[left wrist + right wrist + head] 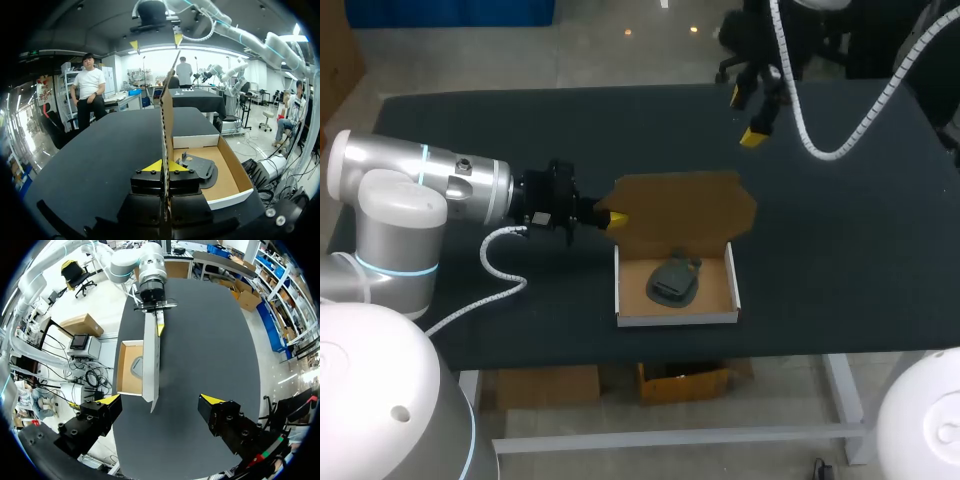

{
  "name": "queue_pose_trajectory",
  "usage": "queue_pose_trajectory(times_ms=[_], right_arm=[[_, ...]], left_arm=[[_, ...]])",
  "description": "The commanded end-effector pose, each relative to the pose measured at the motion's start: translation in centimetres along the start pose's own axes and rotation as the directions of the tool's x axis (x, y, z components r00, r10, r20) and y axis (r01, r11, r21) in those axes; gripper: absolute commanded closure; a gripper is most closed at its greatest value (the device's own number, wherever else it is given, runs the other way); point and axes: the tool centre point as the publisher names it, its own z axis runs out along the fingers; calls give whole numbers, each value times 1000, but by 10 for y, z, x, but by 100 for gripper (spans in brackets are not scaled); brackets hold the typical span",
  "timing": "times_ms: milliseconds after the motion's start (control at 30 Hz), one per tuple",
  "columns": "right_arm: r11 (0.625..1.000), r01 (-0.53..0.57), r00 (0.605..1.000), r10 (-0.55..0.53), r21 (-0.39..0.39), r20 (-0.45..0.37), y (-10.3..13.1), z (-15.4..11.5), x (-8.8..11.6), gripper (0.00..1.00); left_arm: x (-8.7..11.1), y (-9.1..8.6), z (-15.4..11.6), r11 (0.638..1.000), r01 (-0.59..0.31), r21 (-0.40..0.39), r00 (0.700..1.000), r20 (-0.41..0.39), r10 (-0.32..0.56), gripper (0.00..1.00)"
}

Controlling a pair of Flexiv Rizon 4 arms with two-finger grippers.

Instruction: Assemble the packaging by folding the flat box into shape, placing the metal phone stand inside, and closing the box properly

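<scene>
A cardboard box (677, 320) with white outer walls sits near the table's front edge. The dark metal phone stand (673, 281) lies inside it. The brown lid (685, 205) stands upright from the back wall. My left gripper (615, 219) is shut on the lid's left edge. In the left wrist view the lid (167, 115) runs edge-on between the fingers of the left gripper (164, 166), with the stand (197, 167) beside it. My right gripper (744, 116) hangs open high over the far side. Below the open right gripper (161, 400) the lid (151, 360) shows edge-on.
The black tabletop (840, 230) stretches wide on the right of the box and behind it. Its front edge runs just beyond the box's front wall. My left arm (430, 185) lies low across the table's left part.
</scene>
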Motion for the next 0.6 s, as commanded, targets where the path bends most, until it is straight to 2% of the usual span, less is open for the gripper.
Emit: queue_pose_trajectory(times_ms=[33, 100, 133, 200, 300, 467, 567, 600], right_arm=[[999, -3, 1000, 3, 44, -12, 14, 7, -10, 0], [998, -7, 1000, 8, 63, -10, 17, 9, -13, 0], [998, -8, 1000, 9, 69, -11, 19, 10, -15, 4], [997, -10, 1000, 10, 78, -12, 21, 11, -17, 19], [996, -11, 1000, 12, 93, -13, 24, 12, -20, 30], [993, -4, 1000, 5, 117, -14, 36, 18, -26, 30], [993, 1, 1000, 1, 122, -16, 42, 21, -30, 34], [992, 2, 1000, 0, 127, -16, 44, 23, -31, 39]], left_arm=[[0, 1, 0, 1000, -1, 2, 1000, 0, 1, 100], [0, 1, 0, 1000, -1, 2, 1000, 0, 1, 100], [0, 1, 0, 1000, -1, 2, 1000, 0, 1, 100], [0, 1, 0, 1000, -1, 2, 1000, 0, 1, 100], [0, 1, 0, 1000, -1, 2, 1000, 0, 1, 100], [0, 1, 0, 1000, -1, 2, 1000, 0, 1, 100], [0, 1, 0, 1000, -1, 2, 1000, 0, 1, 100], [0, 1, 0, 1000, -1, 2, 1000, 0, 1, 100]])
